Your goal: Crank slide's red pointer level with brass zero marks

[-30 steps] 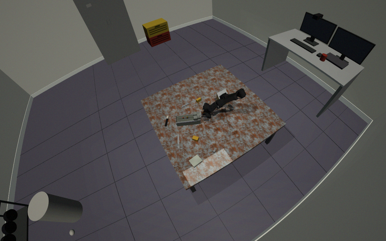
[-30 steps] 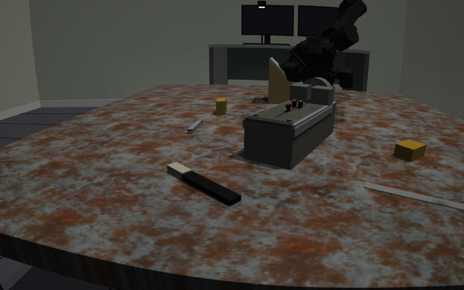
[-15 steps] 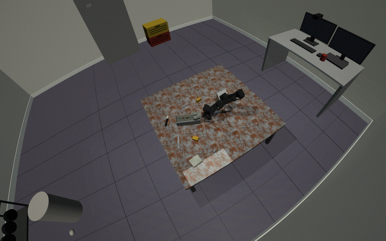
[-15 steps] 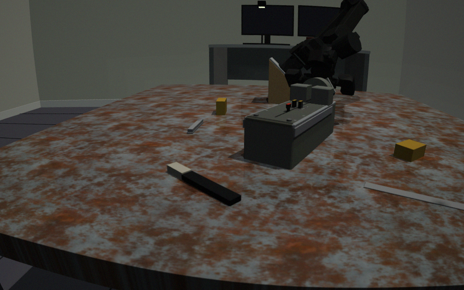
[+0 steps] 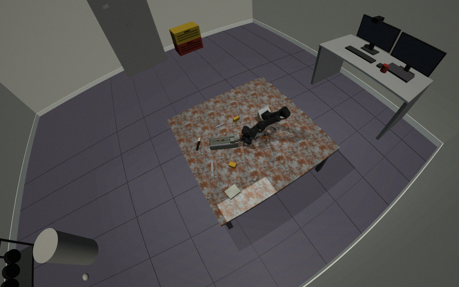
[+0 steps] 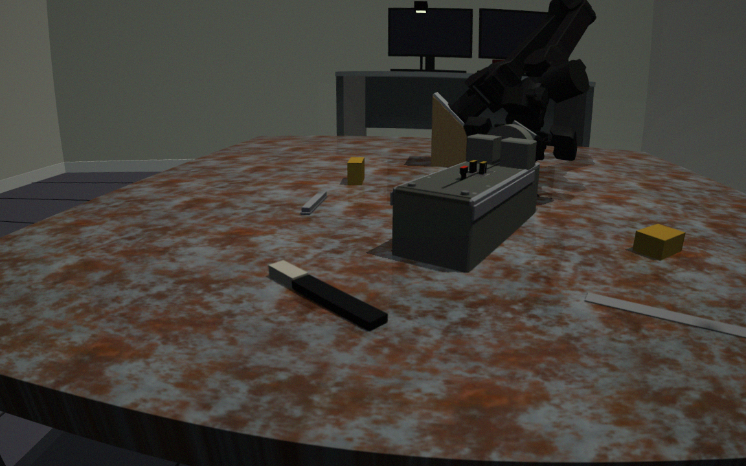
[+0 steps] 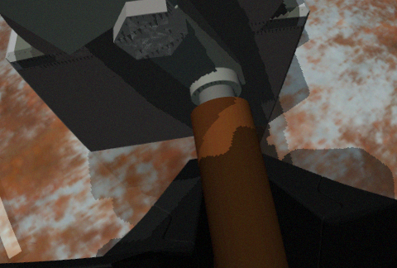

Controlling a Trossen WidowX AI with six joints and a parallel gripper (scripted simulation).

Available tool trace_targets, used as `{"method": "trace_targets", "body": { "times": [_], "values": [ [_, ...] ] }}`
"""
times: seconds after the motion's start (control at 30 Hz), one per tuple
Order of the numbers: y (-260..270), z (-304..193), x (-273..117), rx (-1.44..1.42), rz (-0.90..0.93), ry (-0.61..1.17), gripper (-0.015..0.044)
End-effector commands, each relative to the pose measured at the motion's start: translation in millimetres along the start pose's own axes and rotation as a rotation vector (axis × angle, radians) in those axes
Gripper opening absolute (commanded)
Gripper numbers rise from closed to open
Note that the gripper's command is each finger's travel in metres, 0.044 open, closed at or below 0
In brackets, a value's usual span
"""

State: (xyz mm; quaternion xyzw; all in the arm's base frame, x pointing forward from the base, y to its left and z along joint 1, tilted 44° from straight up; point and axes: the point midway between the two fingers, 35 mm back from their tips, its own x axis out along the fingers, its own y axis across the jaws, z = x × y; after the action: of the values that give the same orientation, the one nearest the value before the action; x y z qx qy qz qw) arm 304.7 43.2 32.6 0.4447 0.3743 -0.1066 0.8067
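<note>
The grey machine (image 5: 224,146) (image 6: 433,226) stands on the table. Its red pointer (image 5: 218,140) (image 6: 463,169) is not level with the two brass zero marks; it sits a short way from them, toward the end away from the crank. The marks (image 5: 222,140) (image 6: 482,166) stand close together on the top. In the wrist view the orange crank handle (image 7: 236,177) runs between the black fingers, joined by a pale collar to the grey crank arm (image 7: 190,59). My gripper (image 7: 222,168) (image 5: 241,139) is shut on the handle. The exterior view does not show the fingers clearly.
A yellow block (image 5: 236,118) (image 6: 355,171) and another yellow block (image 5: 232,164) (image 6: 658,242) lie on either side of the machine. A black-and-cream bar (image 5: 198,144) (image 6: 338,301) lies beyond its far end. A wedge-shaped block (image 6: 447,133) stands near the arm.
</note>
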Motion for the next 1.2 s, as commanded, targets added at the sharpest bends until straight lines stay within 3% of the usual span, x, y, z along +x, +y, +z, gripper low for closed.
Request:
{"method": "trace_targets", "body": {
  "times": [0.0,1.17],
  "values": [
    [7,-2,3,0.001,0.008,0.009,0.0000],
    [24,-2,3,0.001,0.009,0.009,0.0000]
  ]
}}
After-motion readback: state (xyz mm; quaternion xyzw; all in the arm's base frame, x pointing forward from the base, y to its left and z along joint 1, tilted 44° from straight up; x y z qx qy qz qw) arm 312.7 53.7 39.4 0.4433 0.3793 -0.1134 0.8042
